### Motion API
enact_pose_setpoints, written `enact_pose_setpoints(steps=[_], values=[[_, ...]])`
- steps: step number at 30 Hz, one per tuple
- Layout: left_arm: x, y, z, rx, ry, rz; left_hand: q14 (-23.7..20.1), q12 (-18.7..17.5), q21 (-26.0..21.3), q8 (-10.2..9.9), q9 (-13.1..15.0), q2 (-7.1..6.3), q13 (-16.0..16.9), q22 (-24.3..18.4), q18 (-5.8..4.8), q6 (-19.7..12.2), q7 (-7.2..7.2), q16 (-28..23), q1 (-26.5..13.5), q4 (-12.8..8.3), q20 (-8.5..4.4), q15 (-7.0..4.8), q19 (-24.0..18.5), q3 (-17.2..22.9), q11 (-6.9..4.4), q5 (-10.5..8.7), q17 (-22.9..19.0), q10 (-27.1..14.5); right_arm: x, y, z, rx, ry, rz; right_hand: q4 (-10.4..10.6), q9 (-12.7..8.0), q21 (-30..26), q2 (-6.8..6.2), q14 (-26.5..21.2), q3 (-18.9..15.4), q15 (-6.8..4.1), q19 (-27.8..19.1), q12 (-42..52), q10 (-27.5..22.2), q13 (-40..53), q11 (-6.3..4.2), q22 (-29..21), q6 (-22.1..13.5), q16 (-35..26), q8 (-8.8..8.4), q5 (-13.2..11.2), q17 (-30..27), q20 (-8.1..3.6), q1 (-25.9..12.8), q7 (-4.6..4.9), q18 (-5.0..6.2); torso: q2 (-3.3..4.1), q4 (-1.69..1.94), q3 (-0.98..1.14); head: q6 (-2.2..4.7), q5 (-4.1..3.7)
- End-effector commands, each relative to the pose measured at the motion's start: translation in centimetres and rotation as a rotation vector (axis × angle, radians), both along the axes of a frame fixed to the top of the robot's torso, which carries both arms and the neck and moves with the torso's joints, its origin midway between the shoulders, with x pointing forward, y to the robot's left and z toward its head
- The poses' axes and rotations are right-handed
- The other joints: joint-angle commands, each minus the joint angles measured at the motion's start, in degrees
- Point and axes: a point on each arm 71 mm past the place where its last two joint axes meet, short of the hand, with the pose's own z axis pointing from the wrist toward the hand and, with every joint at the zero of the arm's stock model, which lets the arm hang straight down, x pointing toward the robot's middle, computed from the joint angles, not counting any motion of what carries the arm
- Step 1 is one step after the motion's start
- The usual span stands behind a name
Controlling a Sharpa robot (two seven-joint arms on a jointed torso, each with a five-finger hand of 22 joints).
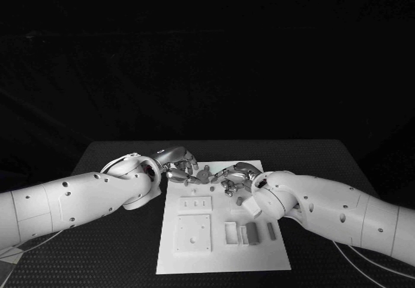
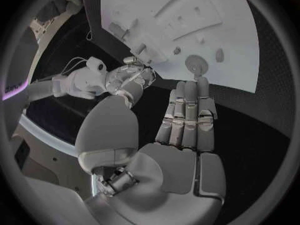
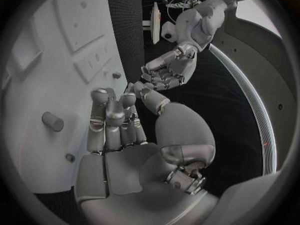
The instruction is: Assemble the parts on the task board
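Observation:
The white task board [image 1: 220, 261] lies in the middle of the black table, with raised plates [image 1: 194, 233] and several small grey parts [image 1: 252, 233] on it. My left hand [image 1: 181, 165] hovers at the board's far left corner, fingers straight and together [image 2: 187, 120], holding nothing. My right hand [image 1: 234, 180] is over the board's far end, close beside the left hand, fingers slightly bent [image 3: 112, 120] and empty. A short cylinder part [image 3: 53, 121] lies on the board next to the right fingers. A round part [image 2: 197, 63] sits just past the left fingertips.
Upright blocks [image 1: 231, 233] and a slim grey piece [image 1: 271, 231] stand at the board's near right. A small peg [image 1: 211, 189] stands near the slotted plate [image 1: 196, 204]. Black table [image 1: 113, 156] surrounds the board on all sides.

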Motion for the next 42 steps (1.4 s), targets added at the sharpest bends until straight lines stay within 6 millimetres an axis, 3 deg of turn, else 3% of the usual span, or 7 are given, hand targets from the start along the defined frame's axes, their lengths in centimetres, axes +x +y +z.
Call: enact_pose_setpoints(steps=[1, 8, 13, 15, 22, 34, 42], values=[[0.3, 0.6, -0.5, -0.232, 0.244, 0.061, -0.4, -0.4, -0.4, 0.4, 0.1, 2.59, -0.1, 0.0, 0.00, 0.4, -0.40, -0.2, 0.1, 0.1, 0.38, 0.02, -0.1, -0.5, 0.03, 0.03, 0.0, -0.4, -0.2, 0.2, 0.4, -0.057, -0.113, 0.155, 0.3, 0.6, 0.4, 0.01, -0.2, 0.0, -0.60, -0.3, 0.2, -0.1, -0.1, -0.42, 1.1, 1.6, 0.3, 0.22, 0.2, 0.1, -0.07, 0.3, 0.86, 1.09, -0.01, 0.02, 0.01, 0.06, -0.12], [0.4, 0.6, -0.6, -0.354, 0.363, 0.068, -0.9, -0.5, -1.0, 1.4, 0.2, 9.05, -0.1, 0.2, -0.05, 1.3, -0.91, -0.2, 1.1, -1.9, 0.57, 0.18, -0.3, -1.8, -0.03, 0.21, -0.1, -0.1, -0.3, -0.2, 0.8, -0.133, -0.235, 0.258, 0.2, 0.7, 0.5, -0.06, -0.2, 0.0, -0.65, -0.3, 0.3, -0.1, -0.1, -0.46, 1.1, 1.6, 0.3, 0.23, 0.2, 0.1, -0.10, 0.4, 0.83, 1.09, 0.03, -0.09, 0.01, -0.08, -0.12], [0.3, -0.4, -0.6, -0.354, 0.402, 0.024, -1.5, -0.4, -1.6, 2.4, 0.2, 11.34, -0.1, 0.2, -0.25, 2.9, -1.60, -0.5, 2.7, -2.9, 0.86, 0.52, -0.8, 0.0, -0.22, 0.07, -0.4, 0.4, -0.7, 0.1, 0.9, -0.153, -0.260, 0.311, 0.2, 0.8, 0.5, -0.16, -0.2, 0.0, -0.70, -0.2, 0.3, -0.1, -0.1, -0.49, 1.1, 1.5, 0.3, 0.25, 0.2, 0.1, -0.14, 0.6, 0.80, 1.09, 0.03, -0.05, 0.03, -0.22, -0.09], [0.2, -0.9, -0.6, -0.349, 0.414, 0.005, -1.7, -0.3, -1.7, 2.5, 0.2, 11.11, -0.1, 0.2, -0.31, 3.2, -1.71, -0.6, 2.1, -2.8, 0.97, 0.65, -0.8, -0.2, -0.34, -0.14, -0.5, 0.8, -0.8, 0.3, 0.9, -0.157, -0.263, 0.327, 0.2, 0.9, 0.5, -0.20, -0.2, 0.0, -0.71, -0.2, 0.3, 0.0, -0.1, -0.51, 1.1, 1.5, 0.3, 0.26, 0.2, 0.1, -0.15, 0.6, 0.79, 1.09, 0.04, -0.04, 0.06, -0.29, -0.16], [-0.3, -2.1, 0.0, -0.260, 0.307, -0.117, -2.1, -0.8, -2.0, 2.4, 0.0, 6.84, -0.4, 0.3, -0.14, 2.8, -1.58, -0.6, 0.9, -3.8, 1.09, 0.79, -1.0, -1.9, -0.20, -0.53, -0.5, 0.6, -0.9, 0.5, 0.9, -0.157, -0.263, 0.341, 0.2, 0.9, 0.6, -0.25, -0.2, 0.0, -0.73, -0.2, 0.3, 0.0, -0.1, -0.52, 1.1, 1.5, 0.3, 0.27, 0.2, 0.1, -0.17, 0.7, 0.78, 1.09, 0.03, -0.09, 0.03, -0.50, -0.28], [-0.9, -2.7, 0.0, -0.133, 0.237, -0.203, -2.6, -1.1, -2.5, 3.1, 0.2, 7.27, -0.5, 0.4, -0.13, 3.6, -1.98, -0.8, 2.7, -6.3, 1.48, 1.15, -1.3, -1.6, -0.18, -0.52, -0.7, 0.9, -0.9, 0.4, 0.9, -0.156, -0.262, 0.337, 0.3, 1.0, 0.6, -0.29, -0.2, -0.1, -0.74, -0.2, 0.3, 0.0, -0.2, -0.53, 1.1, 1.5, 0.4, 0.29, 0.2, 0.1, -0.18, 0.7, 0.77, 1.09, -0.01, 0.09, -0.06, -0.72, -0.54], [-0.9, -2.8, 0.1, -0.081, 0.188, -0.191, -2.6, -1.5, -2.7, 2.9, 0.0, 5.80, -0.7, 0.4, -0.02, 3.0, -1.68, -0.8, 1.4, -6.2, 1.56, 1.21, -1.1, -2.3, 0.03, -0.52, -0.7, 0.6, -1.0, 0.4, 1.0, -0.147, -0.261, 0.336, 0.3, 1.1, 0.6, -0.30, -0.2, -0.1, -0.75, -0.2, 0.3, 0.0, -0.2, -0.54, 1.1, 1.5, 0.4, 0.31, 0.2, 0.1, -0.19, 0.7, 0.76, 1.09, 0.00, 0.12, -0.07, -0.77, -0.49]])
